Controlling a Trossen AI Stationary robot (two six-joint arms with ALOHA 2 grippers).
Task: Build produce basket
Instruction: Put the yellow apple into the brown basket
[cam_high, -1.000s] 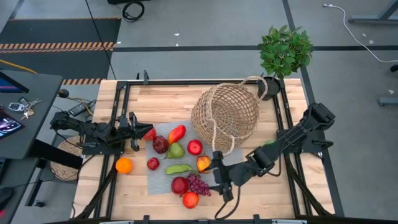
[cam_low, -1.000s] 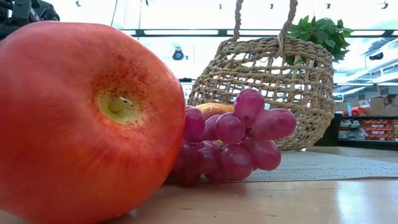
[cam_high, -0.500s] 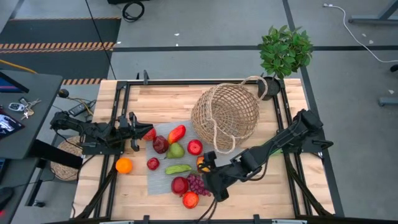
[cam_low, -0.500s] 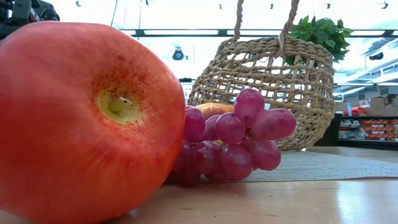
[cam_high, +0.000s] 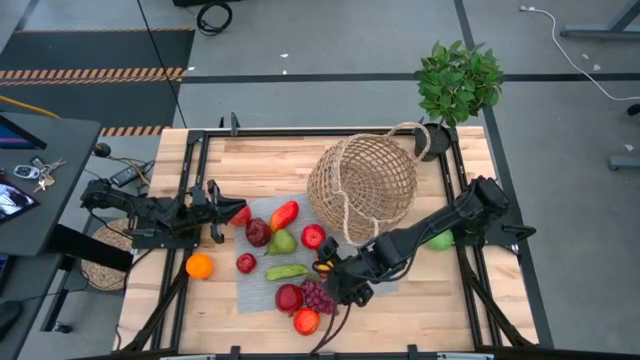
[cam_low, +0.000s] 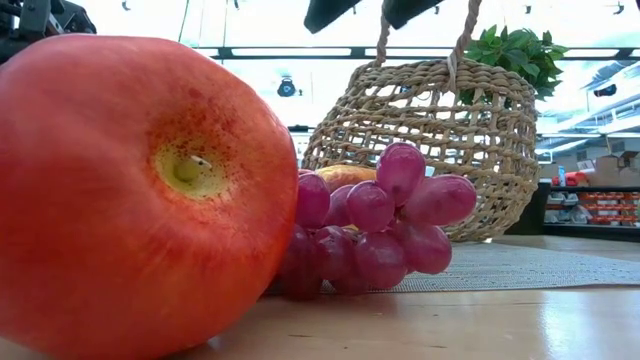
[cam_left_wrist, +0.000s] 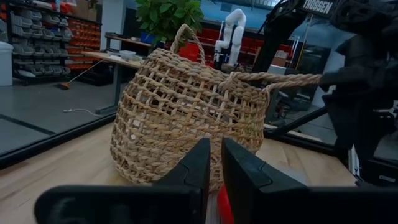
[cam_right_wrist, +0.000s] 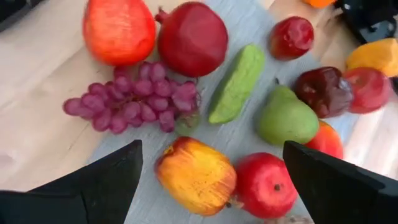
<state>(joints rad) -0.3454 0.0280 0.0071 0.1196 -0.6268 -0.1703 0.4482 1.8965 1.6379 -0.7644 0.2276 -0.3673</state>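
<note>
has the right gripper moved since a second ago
Yes. In the high view the right gripper has turned and come lower, and now hovers with open jaws over the yellow-orange fruit below the basket.

A tan open-weave basket (cam_high: 361, 186), purple grapes (cam_right_wrist: 132, 103), a green pear (cam_right_wrist: 286, 118), and a yellow-and-red fruit (cam_right_wrist: 196, 175) are seen. The mat (cam_right_wrist: 244, 138) is grey.

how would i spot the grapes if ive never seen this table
Start at the big wicker basket standing upright on the table. On the grey mat in front of it, the grapes are the only purple bunch, between two red fruits.
</note>
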